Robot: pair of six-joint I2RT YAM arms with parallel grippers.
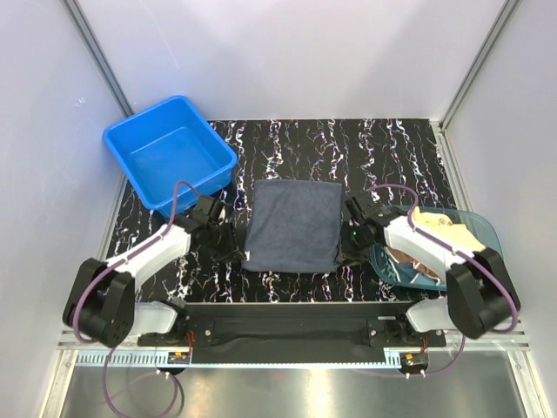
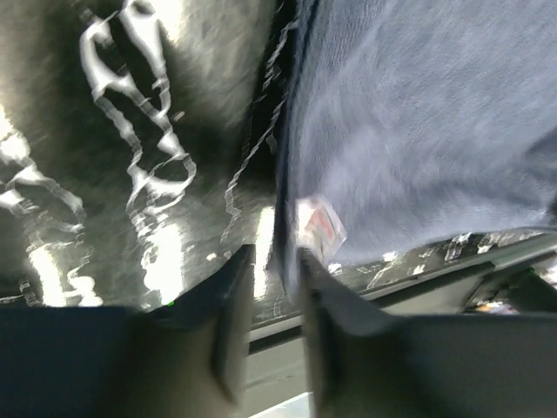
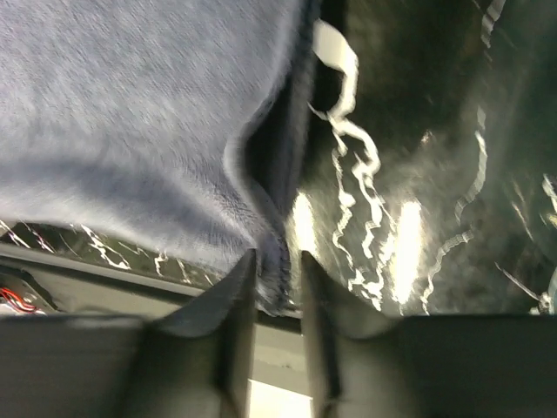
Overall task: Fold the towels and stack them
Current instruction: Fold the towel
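"Top external, what have you got?"

"I see the dark towel [image 1: 293, 225] spread flat in the middle of the counter [image 1: 392, 148], between my two arms. My left hand [image 1: 235, 248] sits at its near left corner and my right hand [image 1: 348, 251] at its near right corner. A blue tub [image 1: 170, 152] stands at the far left. On the right, just beside the right arm, a teal bowl [image 1: 483, 231] holds a yellow towel [image 1: 446, 228] and a brown towel [image 1: 407, 258], crumpled together."

"Left wrist?"

"It's blurred, but I can read it. The left hand [image 2: 277, 270] is opening around the dark towel's hem, and the edge runs down between the two fingers [image 2: 233, 322]. A small label [image 2: 319, 225] is sewn on the hem just above them. The rest of the cloth lies off to the right on the marbled counter [image 2: 130, 174]."

"Right wrist?"

"The right hand [image 3: 277, 279] is opening around the towel [image 3: 130, 104] too, with the corner bunched between its fingers [image 3: 318, 322]. The hem is lifted into a small fold just above the tips. A white vein of the counter shows beside the edge farther up."
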